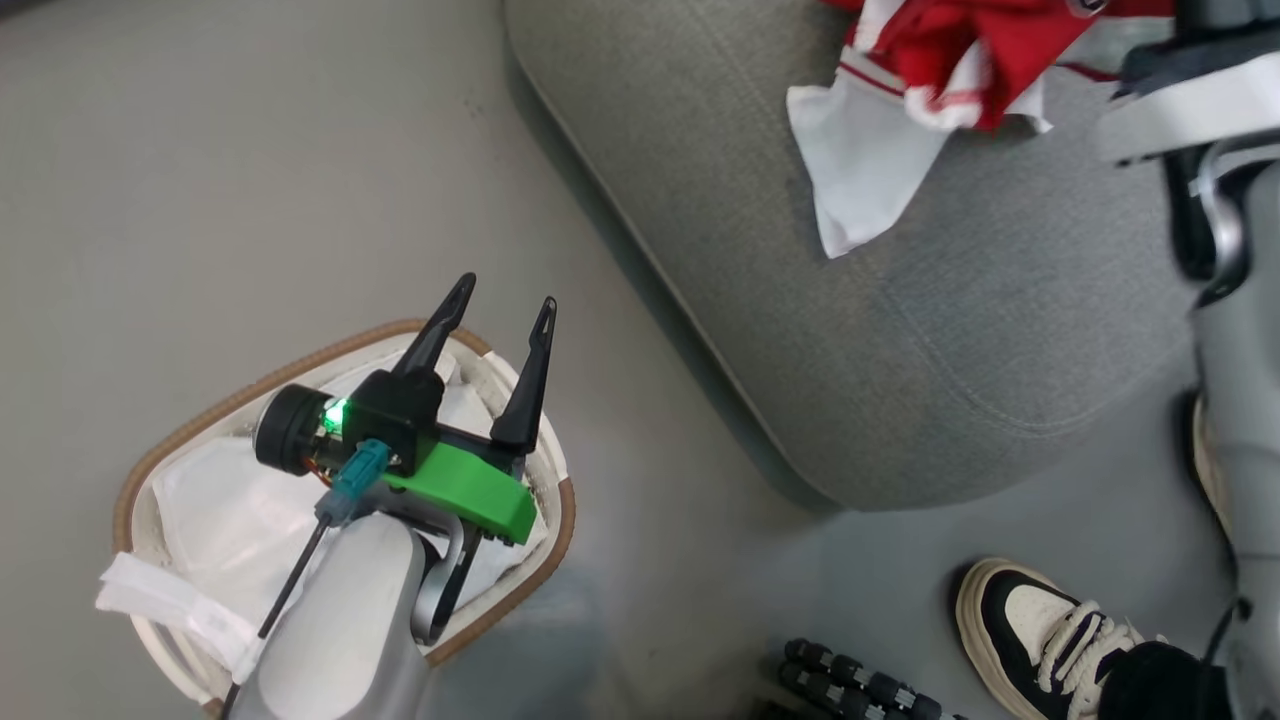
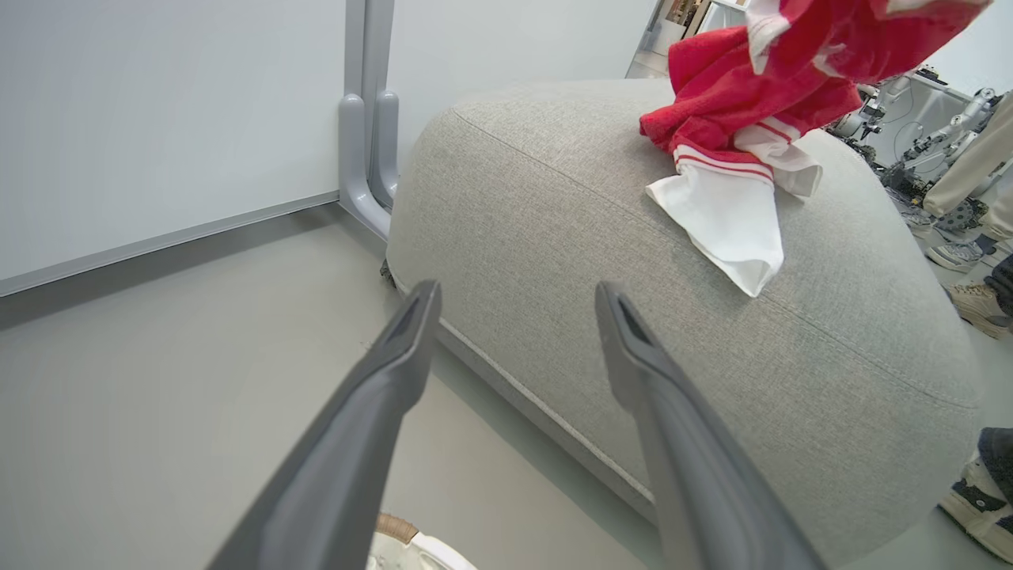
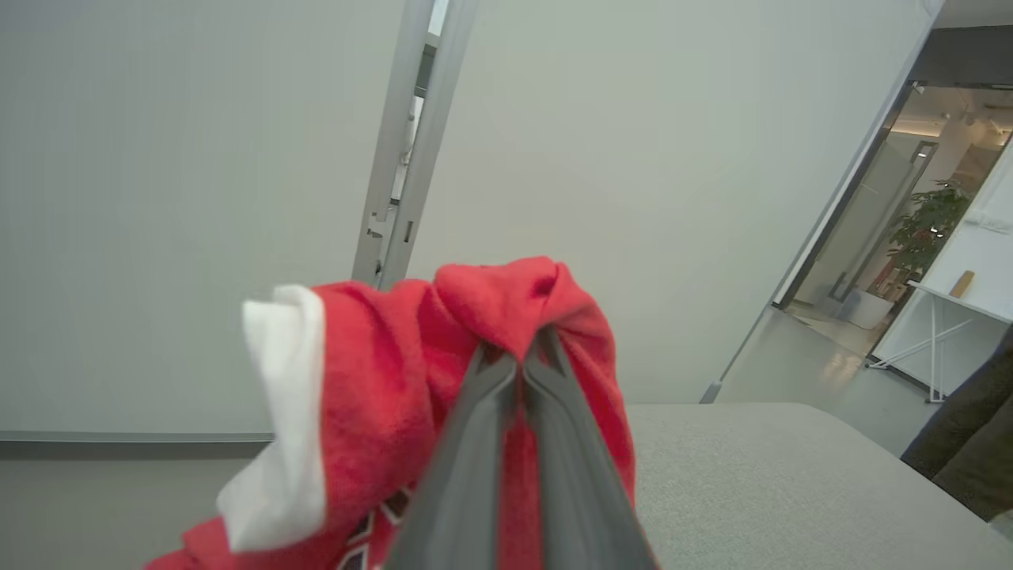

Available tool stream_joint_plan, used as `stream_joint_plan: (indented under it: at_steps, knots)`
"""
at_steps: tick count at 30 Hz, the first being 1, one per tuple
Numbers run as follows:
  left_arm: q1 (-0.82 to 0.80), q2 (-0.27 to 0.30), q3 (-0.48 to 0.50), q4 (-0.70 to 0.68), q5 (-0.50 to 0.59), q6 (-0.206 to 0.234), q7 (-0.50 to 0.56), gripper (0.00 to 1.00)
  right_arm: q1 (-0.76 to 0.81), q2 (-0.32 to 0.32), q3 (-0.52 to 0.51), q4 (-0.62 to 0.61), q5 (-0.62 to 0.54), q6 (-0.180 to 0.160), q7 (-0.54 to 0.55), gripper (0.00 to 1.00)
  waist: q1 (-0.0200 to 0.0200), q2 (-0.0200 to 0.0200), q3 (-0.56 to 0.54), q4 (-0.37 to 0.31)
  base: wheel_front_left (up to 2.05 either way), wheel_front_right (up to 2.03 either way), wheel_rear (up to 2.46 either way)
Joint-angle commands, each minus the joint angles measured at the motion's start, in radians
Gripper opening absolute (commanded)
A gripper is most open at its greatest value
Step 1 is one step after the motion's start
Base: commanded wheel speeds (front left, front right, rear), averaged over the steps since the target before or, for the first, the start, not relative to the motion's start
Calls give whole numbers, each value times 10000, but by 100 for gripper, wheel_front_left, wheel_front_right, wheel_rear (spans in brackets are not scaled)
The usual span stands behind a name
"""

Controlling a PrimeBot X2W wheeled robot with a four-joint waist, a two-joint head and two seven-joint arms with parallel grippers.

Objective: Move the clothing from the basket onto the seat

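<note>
I am clamping my right pincer (image 3: 518, 348) on a bunched fold of the clothing (image 3: 372, 380). Its two dark fingers are pressing together while soft red fabric is bulging over their tips and a white panel is folding off to one side. The garment is hanging from that pinch and trailing down onto the seat (image 1: 800, 300). In the head view its white, red-striped end is lying flat on the grey cushion while the red bulk is rising toward my wrist at the top of the picture. My left pincer (image 1: 506, 292) is hovering with its fingers spread wide and nothing between them, above the basket (image 1: 545, 560), which is standing on the floor (image 1: 200, 150) near the seat's rounded corner. Inside the basket I am seeing the white liner cloth (image 1: 220, 500), but my own forearm is covering part of it, so I cannot tell whether any red piece is lying underneath. A person's shoe (image 1: 1040, 625) is resting on the floor by the seat's near edge. Judging from how the cloth is sagging and crumpling, I am taking it to be light, limp and not at all fragile, with enough nap that it is unlikely to be slipping out of a firm pinch. A gathered ridge or a thick hem is looking like the best place to take hold, since a single flat layer is likely to be pulling free. Being so floppy, it could be sliding off the cushion's curved side if I am letting go too near the edge.
</note>
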Motion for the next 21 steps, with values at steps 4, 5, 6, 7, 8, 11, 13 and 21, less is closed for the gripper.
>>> stream_joint_plan:
  at_steps: [4,5,6,7,8,11,13,21]
  knots:
    - [-448,217,-127,-39,172,-27,7,100,-831,-561,-605,821,-347,-14,-21,0,0,0,930,684,0,0,0]
    - [-496,226,-136,-64,189,-27,7,100,-937,-622,-736,998,-433,-14,-21,0,0,0,1019,743,0,0,0]
    - [-576,224,-199,-102,221,-27,7,100,-1082,-719,-999,1219,-512,-14,-21,0,0,0,1156,838,0,0,0]
    - [-627,237,-230,-119,234,-27,7,100,-1206,-785,-1166,1407,-597,-14,-21,0,0,0,1232,898,0,0,0]
    - [-716,236,-257,-193,262,-27,7,100,-1329,-885,-1399,1645,-678,-14,-19,0,0,0,1350,989,0,0,0]
    - [-897,209,-391,-364,325,-27,7,100,-1497,-1009,-1916,2297,-988,-14,-19,0,0,0,1593,1207,0,0,0]
    - [-994,178,-488,-539,345,-27,7,100,-1520,-1039,-2226,2730,-1203,-14,-21,0,0,0,1707,1349,0,0,0]
    - [-1154,64,-654,-942,361,-28,7,100,-1039,-716,-3174,4020,-1846,-14,-21,46,0,0,1845,1690,0,0,0]
